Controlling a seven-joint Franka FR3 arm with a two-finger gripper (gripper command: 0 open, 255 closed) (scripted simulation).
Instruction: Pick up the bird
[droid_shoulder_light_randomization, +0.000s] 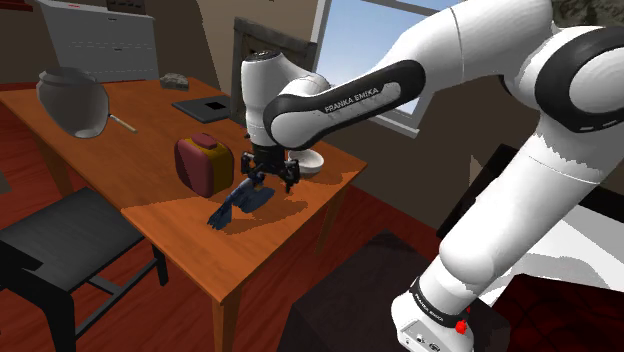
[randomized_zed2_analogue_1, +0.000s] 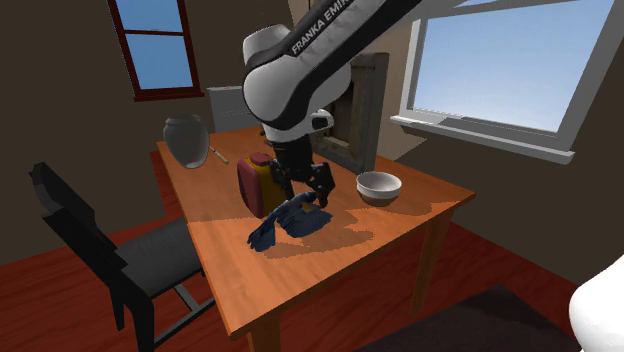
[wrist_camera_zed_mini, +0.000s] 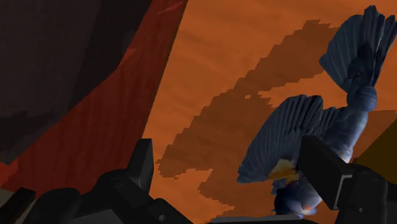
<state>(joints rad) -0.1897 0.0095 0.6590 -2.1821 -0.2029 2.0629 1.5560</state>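
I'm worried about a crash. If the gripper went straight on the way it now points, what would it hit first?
Probably the blue bird, just ahead of one finger; the gap of the open gripper faces the orange-brown table. Depth is unclear.

Table (droid_shoulder_light_randomization: 140, 160): wood, orange-brown, smooth top with a low satin sheen and faint grain.
Bird (wrist_camera_zed_mini: 331, 121): blue-grey, matt; wings and tail are ridged with modelled feathers, so they look rough.
Gripper (droid_shoulder_light_randomization: 270, 185): black, matt, flat hard-edged faces; material not clear.
Arm (droid_shoulder_light_randomization: 480, 60): white shell, smooth and glossy with soft highlights. Its dark joint bands are duller.
Bowl (randomized_zed2_analogue_1: 379, 186): white, smooth, slight gloss.
Pot (droid_shoulder_light_randomization: 72, 100): grey, smooth, dull sheen; cannot tell metal from glazed ware.
Case (droid_shoulder_light_randomization: 205, 163) next to the bird: red and yellow, smooth, matt.
Chair (droid_shoulder_light_randomization: 60, 240): black, matt, untextured.
Floor (randomized_zed2_analogue_1: 60, 300): dark red wood boards, faint gloss.
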